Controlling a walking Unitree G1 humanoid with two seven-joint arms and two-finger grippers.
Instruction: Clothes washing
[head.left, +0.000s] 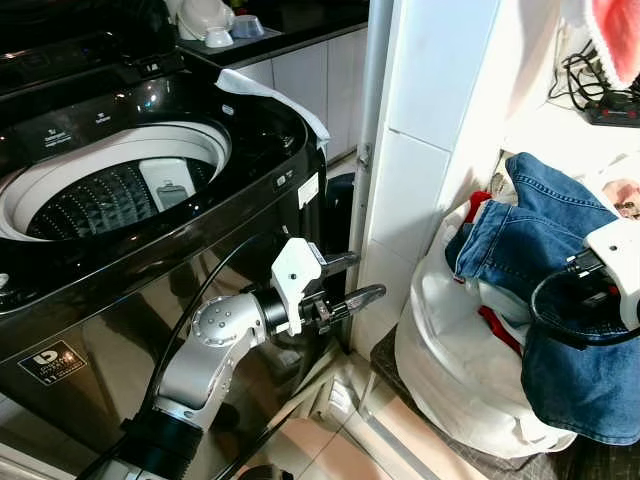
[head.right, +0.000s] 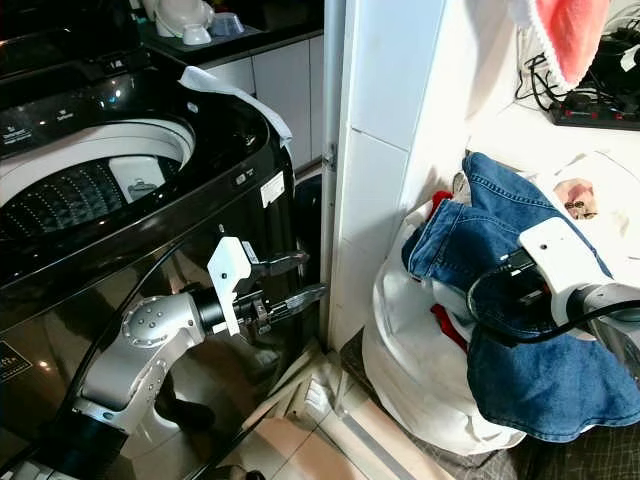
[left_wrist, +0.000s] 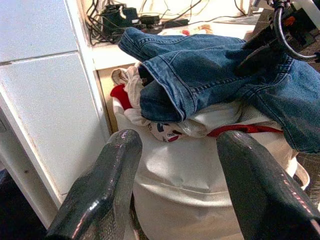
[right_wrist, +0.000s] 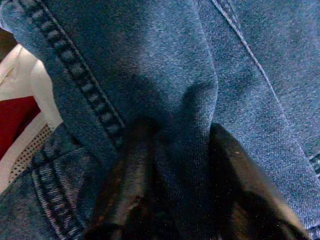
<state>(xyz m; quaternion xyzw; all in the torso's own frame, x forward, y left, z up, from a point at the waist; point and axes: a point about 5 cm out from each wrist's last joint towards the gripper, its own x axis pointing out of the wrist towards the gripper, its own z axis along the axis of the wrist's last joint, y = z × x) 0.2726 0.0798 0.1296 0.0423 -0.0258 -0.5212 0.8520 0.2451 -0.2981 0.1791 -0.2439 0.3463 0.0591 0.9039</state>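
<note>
**Step in hand: lifting the jeans from the laundry bag**

The right end effector (right_wrist: 172, 200) is pinching a fold of the blue denim jeans (head.left: 545, 250) between its two black fingers (right_wrist: 132, 175); in the right wrist view the cloth is bunched tightly between them. The jeans are lying on top of the full white fabric laundry bag (head.left: 450, 360), which is standing on a dark, cloth-covered surface just beside the white tiled wall edge (head.left: 420, 150). Part of the denim is hanging down over the bag's front. Red and white garments (left_wrist: 150, 107) are showing beneath the jeans.

The left end effector (head.left: 345, 282) is hovering low between the black top-loading washing machine (head.left: 150, 250) and the wall edge, with its fingers spread wide and holding nothing. It is pointing toward the bag, as the left wrist view confirms.

The washing machine's lid is standing open and the grey perforated drum (head.left: 110, 195) is exposed; no clothing can be made out inside it.

Judged from this, the task is at an early stage: the first garment is being taken from the bag. The next move is calling for:

- raising the jeans clear of the bag, so the hanging part is not dragging other garments out;
- carrying them across to the robot's left, over the machine's rim;
- releasing them above the drum opening.

The left end effector may be needed to support the hanging denim.
</note>
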